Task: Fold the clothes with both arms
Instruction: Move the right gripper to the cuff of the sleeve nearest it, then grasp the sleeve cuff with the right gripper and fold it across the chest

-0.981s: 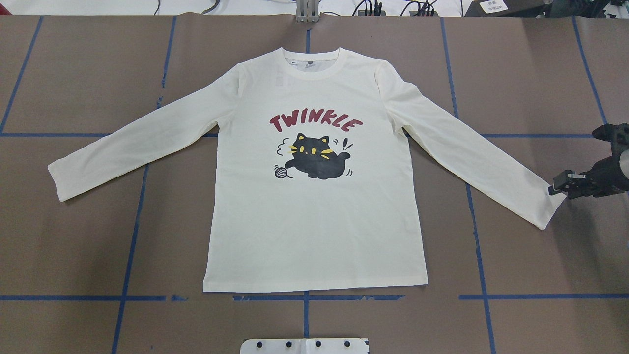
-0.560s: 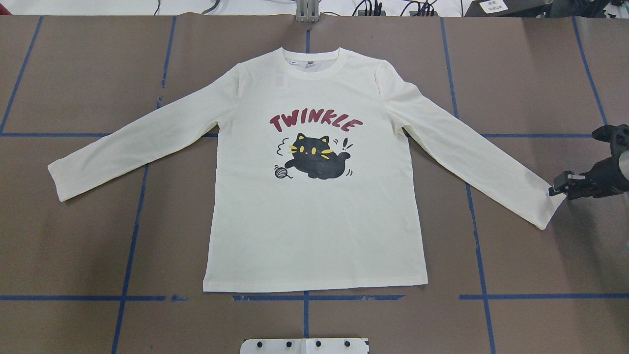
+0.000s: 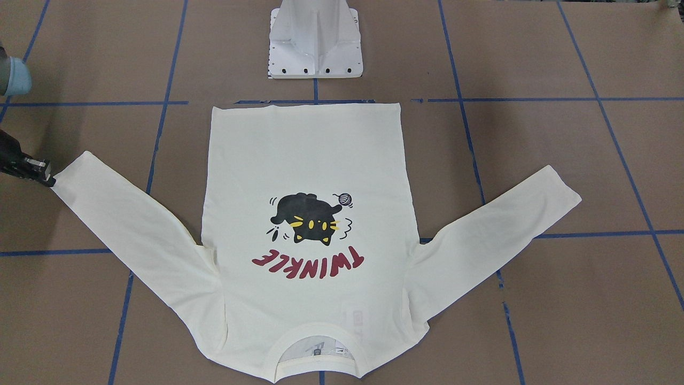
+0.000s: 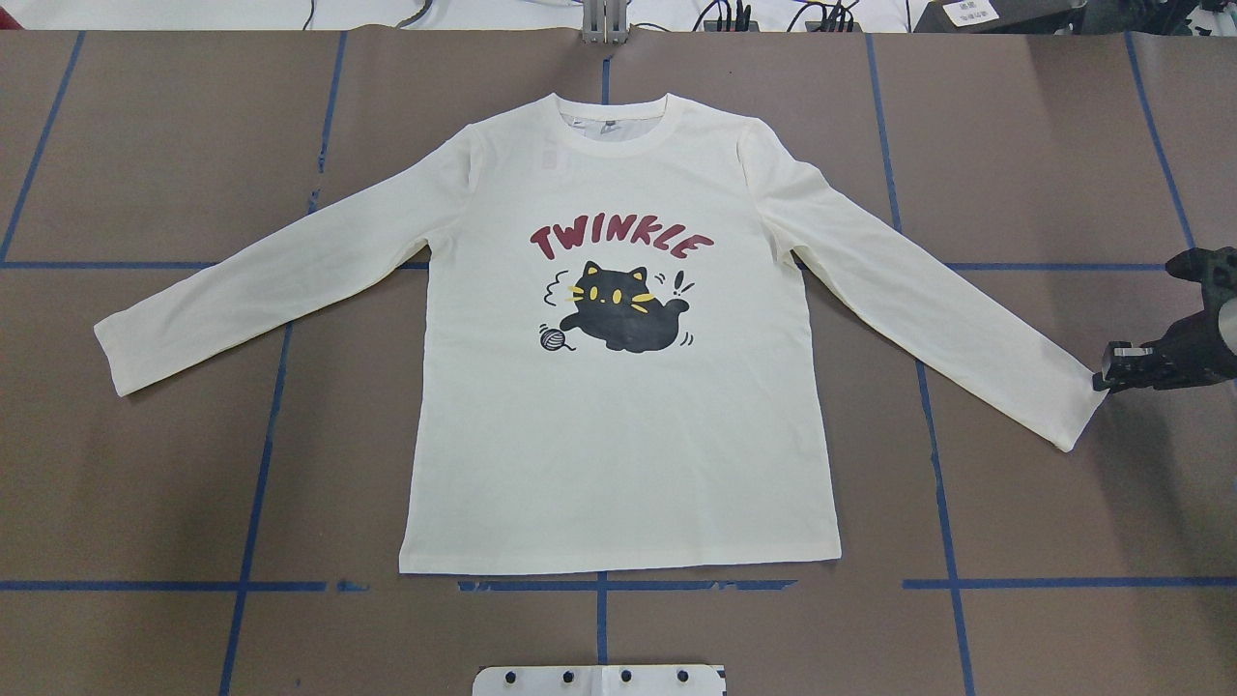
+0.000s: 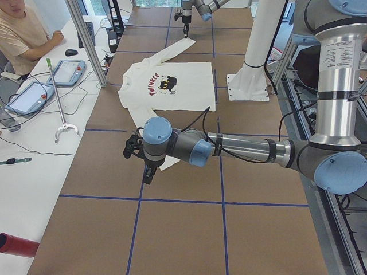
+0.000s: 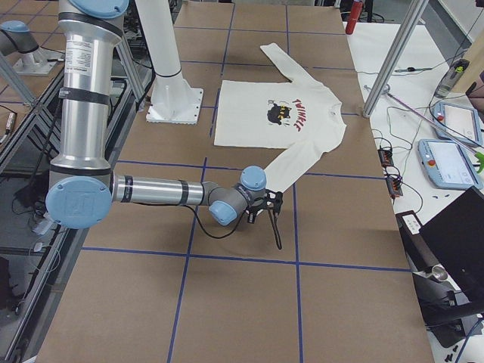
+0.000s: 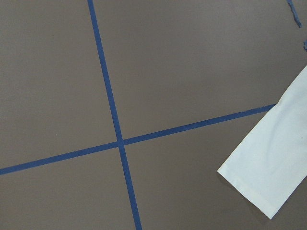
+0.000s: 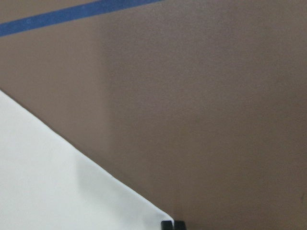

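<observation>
The cream-white shirt point(image 4: 618, 435) lies flat and spread out on the brown table, cat print and red "TWINKLE" facing up, both sleeves angled outward. My right gripper point(image 4: 1102, 377) is down at the corner of the cuff point(image 4: 1078, 406) of the sleeve on its side. In the right wrist view its fingertips point(image 8: 167, 224) sit close together right at the cloth's corner point(image 8: 72, 191). It also shows in the front view point(image 3: 47, 177). My left gripper point(image 5: 153, 168) hovers above the table near the other cuff point(image 7: 273, 163); I cannot tell whether it is open or shut.
The white pedestal base point(image 3: 315, 48) stands just behind the shirt's hem. Blue tape lines point(image 4: 256, 483) grid the table. An operator point(image 5: 23, 34), tablets point(image 5: 28, 97) and a metal post point(image 5: 86, 40) are along the far side.
My right gripper has shifted slightly outward and lower at the cuff corner. The shirt has not visibly moved.
</observation>
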Controlling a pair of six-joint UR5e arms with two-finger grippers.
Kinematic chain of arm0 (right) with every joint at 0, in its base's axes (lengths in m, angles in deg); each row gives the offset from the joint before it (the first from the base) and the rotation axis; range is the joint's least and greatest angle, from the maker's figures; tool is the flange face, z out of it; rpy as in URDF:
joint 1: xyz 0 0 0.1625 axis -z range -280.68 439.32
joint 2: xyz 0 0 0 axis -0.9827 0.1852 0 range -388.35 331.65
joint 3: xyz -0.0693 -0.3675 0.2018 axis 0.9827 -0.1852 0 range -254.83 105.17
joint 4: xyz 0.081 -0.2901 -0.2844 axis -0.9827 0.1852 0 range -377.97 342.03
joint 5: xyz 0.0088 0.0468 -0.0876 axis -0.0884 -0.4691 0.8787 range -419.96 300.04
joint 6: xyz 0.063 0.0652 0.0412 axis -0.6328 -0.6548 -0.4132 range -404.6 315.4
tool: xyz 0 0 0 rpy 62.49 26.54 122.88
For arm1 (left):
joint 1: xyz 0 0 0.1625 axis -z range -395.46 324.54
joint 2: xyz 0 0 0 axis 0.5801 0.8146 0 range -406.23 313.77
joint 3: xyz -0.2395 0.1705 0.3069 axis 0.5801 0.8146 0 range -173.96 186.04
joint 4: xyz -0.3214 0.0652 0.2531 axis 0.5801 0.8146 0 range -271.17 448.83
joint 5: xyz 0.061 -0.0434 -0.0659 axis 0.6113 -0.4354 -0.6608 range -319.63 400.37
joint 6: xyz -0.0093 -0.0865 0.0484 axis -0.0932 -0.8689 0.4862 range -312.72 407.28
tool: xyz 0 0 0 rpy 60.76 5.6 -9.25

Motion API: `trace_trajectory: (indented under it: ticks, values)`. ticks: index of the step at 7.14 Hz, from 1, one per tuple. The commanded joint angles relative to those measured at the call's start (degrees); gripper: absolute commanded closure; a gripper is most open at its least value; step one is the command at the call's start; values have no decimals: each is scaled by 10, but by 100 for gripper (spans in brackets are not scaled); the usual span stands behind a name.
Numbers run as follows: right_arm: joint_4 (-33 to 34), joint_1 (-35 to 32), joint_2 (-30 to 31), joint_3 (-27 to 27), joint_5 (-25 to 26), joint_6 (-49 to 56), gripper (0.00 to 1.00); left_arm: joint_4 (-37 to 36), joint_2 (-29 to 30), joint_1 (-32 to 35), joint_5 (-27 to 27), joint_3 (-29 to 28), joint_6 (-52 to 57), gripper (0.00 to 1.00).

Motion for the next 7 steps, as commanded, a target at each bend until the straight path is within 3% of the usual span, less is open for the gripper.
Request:
trace_trajectory:
  ticks: [1, 3, 6, 7]
  values:
    - [0, 0, -3, 17, -3, -1, 100, 0, -1, 0, 0, 2, 0, 0]
    - [25, 0, -37, 89, -27, -10, 100, 0, 0, 0, 0, 2, 0, 0]
    - [166, 6, -222, 95, -32, -100, 100, 1, 7, -1, -10, 13, 0, 0]
    - [217, 23, -284, 88, -27, -125, 100, 1, 2, -1, -40, 19, -1, 0]
